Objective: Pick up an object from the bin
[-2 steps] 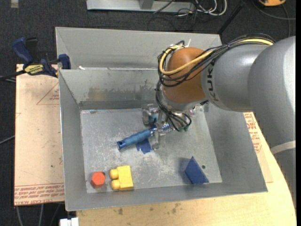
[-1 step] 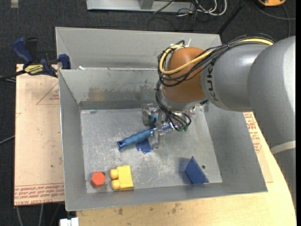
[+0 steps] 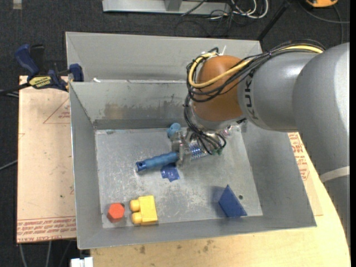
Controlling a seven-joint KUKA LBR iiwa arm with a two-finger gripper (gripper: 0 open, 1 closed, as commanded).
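Tool [image 3: 182, 151] low at bin [image 3: 83, 149] centre, by right end of blue rod [image 3: 156, 162]; grip state cannot tell. Yellow block [image 3: 146, 209], orange knob [image 3: 115, 211] at front-left corner.

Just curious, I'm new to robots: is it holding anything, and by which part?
Cannot be told: the gripper sits at the right end of the blue rod.

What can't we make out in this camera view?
Camera view:
Long blue plastic rod: right end hidden under the gripper.
Small light-blue rounded piece: partly covered by the wrist, shape unclear.
Small dark-blue scrap below the rod: too small to identify.
Grey metal bin: right rear floor hidden by the arm.
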